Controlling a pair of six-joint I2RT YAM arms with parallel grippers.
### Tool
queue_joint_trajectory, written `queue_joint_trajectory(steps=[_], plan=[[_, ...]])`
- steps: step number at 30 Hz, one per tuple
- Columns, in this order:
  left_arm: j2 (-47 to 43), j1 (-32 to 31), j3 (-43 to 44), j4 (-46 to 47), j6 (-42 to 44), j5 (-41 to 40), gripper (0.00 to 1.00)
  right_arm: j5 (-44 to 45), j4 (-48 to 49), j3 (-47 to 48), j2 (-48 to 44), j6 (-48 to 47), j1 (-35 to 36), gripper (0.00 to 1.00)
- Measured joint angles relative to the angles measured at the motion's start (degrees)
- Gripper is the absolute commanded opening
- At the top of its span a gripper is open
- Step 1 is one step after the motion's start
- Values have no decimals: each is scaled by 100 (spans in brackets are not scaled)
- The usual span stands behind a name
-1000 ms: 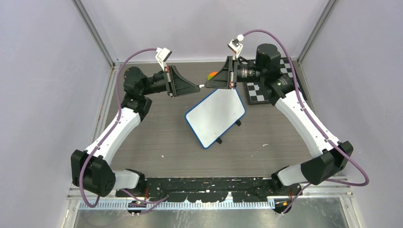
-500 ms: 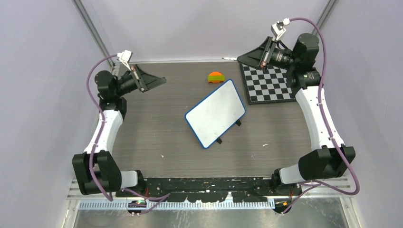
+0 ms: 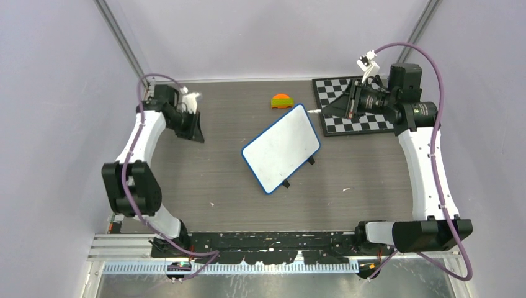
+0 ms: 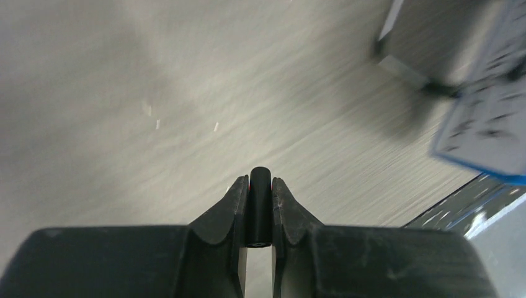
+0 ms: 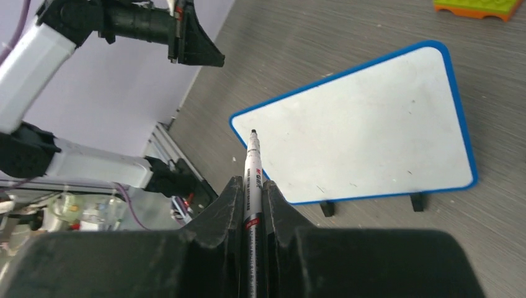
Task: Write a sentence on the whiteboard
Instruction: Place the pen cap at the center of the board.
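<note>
the whiteboard [image 3: 282,148] stands mid-table on its black feet. the right gripper [image 5: 252,186], at its 2 o'clock, is clamped on a marker [image 5: 252,152] whose tip points toward the board. the left gripper [image 4: 259,183], at 10 o'clock, pinches a small black cylinder [image 4: 260,202].

The left wrist view is blurred: the table [image 4: 186,93] shows only as streaks, and a blue-edged shape [image 4: 484,124] at the right, cut by the edge, cannot be identified. The black cylinder [image 4: 260,211] in the left gripper [image 4: 260,183] has its base visible between the fingers. The pen [image 5: 253,155] in the right gripper [image 5: 251,183] runs down between the fingers to the bottom edge of its wrist view. The block [image 5: 474,7] is cropped at the top. From above, the right gripper covers part of the checkerboard [image 3: 366,121].
</note>
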Motion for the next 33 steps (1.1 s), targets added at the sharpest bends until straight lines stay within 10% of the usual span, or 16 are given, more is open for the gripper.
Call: queue_joint_trajectory(steps=[18, 33], plan=[[1224, -885, -1738, 726, 448, -2756, 0, 2310, -1744, -437, -57, -1932, 4, 0], [1174, -940, -1917, 966, 402, -2857, 32, 3418, -1572, -817, -402, -1888, 2, 0]])
